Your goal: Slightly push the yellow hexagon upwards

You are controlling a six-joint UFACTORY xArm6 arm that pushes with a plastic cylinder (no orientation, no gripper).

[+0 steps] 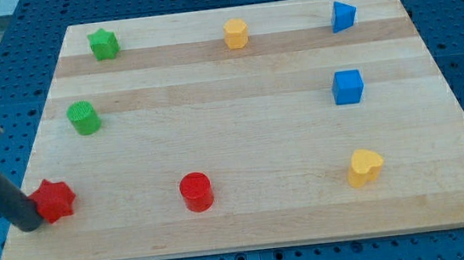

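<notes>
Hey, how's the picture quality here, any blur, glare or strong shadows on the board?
Camera view: lighting is even and soft, with only small shadows at each block's base, as under the red cylinder. No strong glare on the wooden board. The blocks look sharp, while the rod's upper part at the view's left is blurred. My tip sits against the red star.

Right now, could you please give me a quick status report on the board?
My tip at the view's bottom left, against the red star block. Yellow hexagon block near the view's top centre, untouched. Nothing close around it.
</notes>
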